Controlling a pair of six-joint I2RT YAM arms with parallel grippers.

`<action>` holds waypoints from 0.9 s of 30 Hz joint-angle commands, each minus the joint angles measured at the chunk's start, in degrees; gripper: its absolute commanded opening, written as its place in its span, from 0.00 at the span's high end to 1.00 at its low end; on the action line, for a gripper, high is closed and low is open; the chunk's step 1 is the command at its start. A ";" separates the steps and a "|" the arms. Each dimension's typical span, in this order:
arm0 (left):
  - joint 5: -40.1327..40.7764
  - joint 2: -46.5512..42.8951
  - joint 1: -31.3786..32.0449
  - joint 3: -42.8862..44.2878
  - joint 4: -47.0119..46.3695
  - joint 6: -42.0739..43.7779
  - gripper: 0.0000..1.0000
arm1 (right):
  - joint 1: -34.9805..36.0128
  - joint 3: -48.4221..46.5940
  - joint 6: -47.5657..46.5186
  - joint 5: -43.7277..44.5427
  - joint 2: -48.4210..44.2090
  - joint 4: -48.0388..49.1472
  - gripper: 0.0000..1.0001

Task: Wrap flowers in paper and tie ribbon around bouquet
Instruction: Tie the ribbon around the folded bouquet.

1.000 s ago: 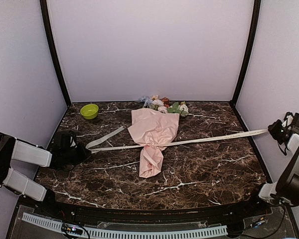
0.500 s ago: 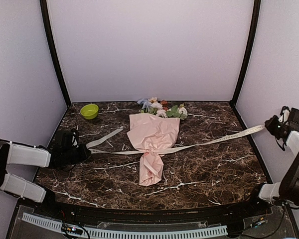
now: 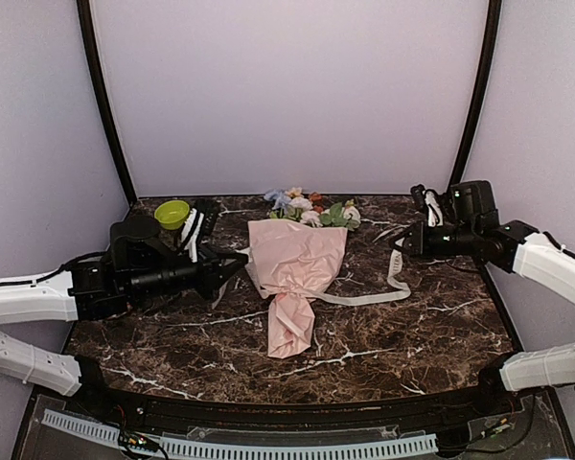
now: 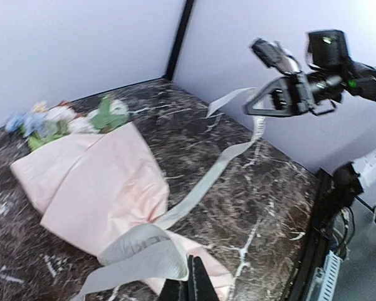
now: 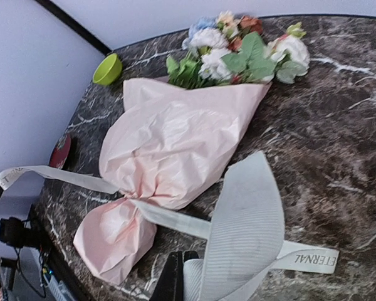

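Note:
The bouquet lies in the middle of the table, its pale pink paper pinched in at a narrow neck. The flowers stick out of the far, wide end. The cream ribbon crosses that neck and runs slack to both sides. My left gripper hangs just left of the paper, shut on the ribbon's left part, which loops in front of its fingertips. Right of the flowers, my right gripper is shut on the other part, which curls in a wide loop over the table.
A small green bowl stands at the back left corner, behind the left arm. Black frame posts and pale walls close in the table on three sides. The marble top drops off at its near edge.
Both grippers have swung in from the table's far sides toward the bouquet. The ribbon, stretched taut a second ago, now hangs slack in loops on both sides.

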State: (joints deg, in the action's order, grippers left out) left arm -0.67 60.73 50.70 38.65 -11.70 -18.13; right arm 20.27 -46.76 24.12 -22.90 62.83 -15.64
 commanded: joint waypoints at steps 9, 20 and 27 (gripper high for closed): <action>5.95 4.08 19.15 14.17 5.21 14.09 1.00 | 6.53 -16.40 2.63 -1.33 -6.59 -15.05 1.00; 7.80 7.36 23.48 18.56 6.34 18.48 1.00 | 6.58 -0.92 -0.30 3.81 -4.59 -29.24 0.47; 13.89 5.10 23.21 15.00 3.84 22.04 1.00 | 9.15 -7.11 -3.91 0.71 -0.28 -19.08 0.36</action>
State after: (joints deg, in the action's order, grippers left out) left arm 9.23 68.86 74.11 55.22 -5.52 0.86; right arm 26.83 -48.84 23.35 -17.93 60.38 -44.95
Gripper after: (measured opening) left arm 0.005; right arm 0.647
